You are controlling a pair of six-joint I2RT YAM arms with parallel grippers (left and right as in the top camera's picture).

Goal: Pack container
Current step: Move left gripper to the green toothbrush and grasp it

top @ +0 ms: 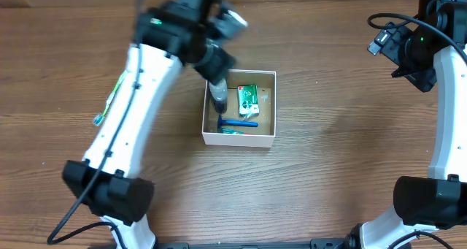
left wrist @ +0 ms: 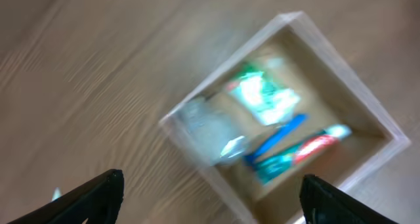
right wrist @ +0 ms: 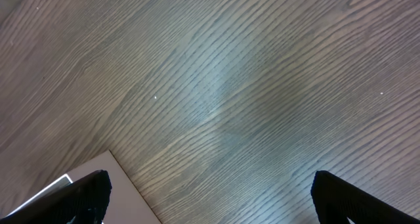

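Contents (left wrist: 270, 104) of the container (left wrist: 357, 79) blur; left hand (left wrist: 211, 184) cropped at frame edge.

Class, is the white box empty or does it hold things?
Not empty: the container holds a green packet, a blue stick and a tube.

Wood-grain table shows in every feed I have

From overhead I see the table (top: 328, 183): a brown wooden top with long grain streaks running mostly left to right, and darker bands toward the far side. On my right wrist feed the grain runs diagonally, and a pale, soft sheen of light lies across the middle of the wood. My left wrist feed is blurred, and the wood there looks a lighter tan. Shadows on the top are faint and soft-edged.
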